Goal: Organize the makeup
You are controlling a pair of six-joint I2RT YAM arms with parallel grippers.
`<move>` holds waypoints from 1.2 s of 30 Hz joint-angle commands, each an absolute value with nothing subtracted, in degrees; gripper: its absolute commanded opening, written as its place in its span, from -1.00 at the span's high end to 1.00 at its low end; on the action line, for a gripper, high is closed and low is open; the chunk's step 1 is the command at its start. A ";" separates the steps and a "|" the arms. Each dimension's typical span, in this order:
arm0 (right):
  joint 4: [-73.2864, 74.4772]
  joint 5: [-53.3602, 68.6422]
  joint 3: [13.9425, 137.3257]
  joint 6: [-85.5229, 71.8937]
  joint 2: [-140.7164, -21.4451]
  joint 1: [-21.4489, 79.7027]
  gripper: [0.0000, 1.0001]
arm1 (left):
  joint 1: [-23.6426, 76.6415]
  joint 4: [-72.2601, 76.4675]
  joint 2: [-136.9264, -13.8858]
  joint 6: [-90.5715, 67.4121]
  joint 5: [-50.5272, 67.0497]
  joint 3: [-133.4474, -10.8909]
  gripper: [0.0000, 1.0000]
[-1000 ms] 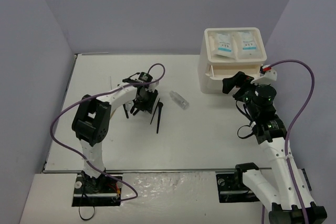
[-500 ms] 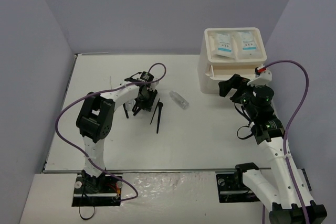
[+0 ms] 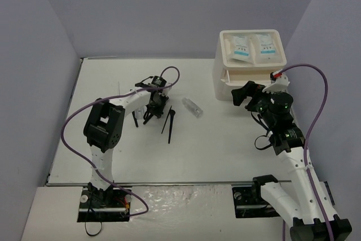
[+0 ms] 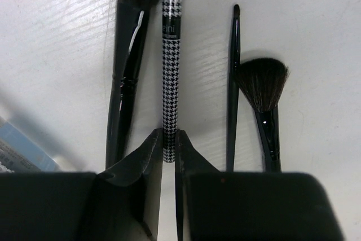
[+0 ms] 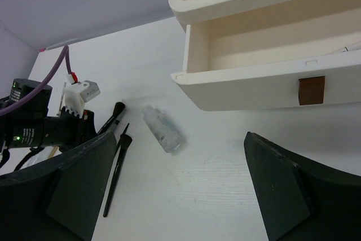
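Note:
My left gripper is shut on the near end of a black-and-white houndstooth pencil that lies on the table. A thick black brush lies just left of it. To its right are a thin black brush and a fan brush. In the top view the left gripper is at mid-table, with black brushes and a clear vial to its right. Two white sachets lie on top of the box. My right gripper stands open before the drawer, nothing between its fingers.
The white drawer box stands at the back right, its top drawer pulled open with a brown handle. Purple walls close in the table on three sides. The clear vial lies between the two grippers.
The left gripper has closed from partly open onto the houndstooth pencil. The right gripper has drifted slightly left in front of the box, still open.

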State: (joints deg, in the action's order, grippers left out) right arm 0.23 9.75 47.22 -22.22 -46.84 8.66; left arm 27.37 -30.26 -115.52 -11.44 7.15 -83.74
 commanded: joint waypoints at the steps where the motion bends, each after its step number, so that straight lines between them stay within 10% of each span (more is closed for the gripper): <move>1: -4.60 13.23 48.79 -21.18 -48.12 9.71 -0.87 | 27.98 -28.46 -112.79 -11.05 6.67 -85.43 1.00; 15: -15.33 25.51 50.11 -32.32 -54.24 14.93 -0.77 | 37.85 -19.32 -91.25 -15.48 10.02 -82.22 1.00; 36: -22.99 23.39 54.14 -36.83 -64.68 23.24 0.03 | 48.38 -11.30 -84.51 -22.50 13.36 -82.00 1.00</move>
State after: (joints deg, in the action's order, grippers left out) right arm -17.10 24.23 50.78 -36.68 -63.56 22.00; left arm 47.86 -16.34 -87.20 -20.93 12.25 -80.60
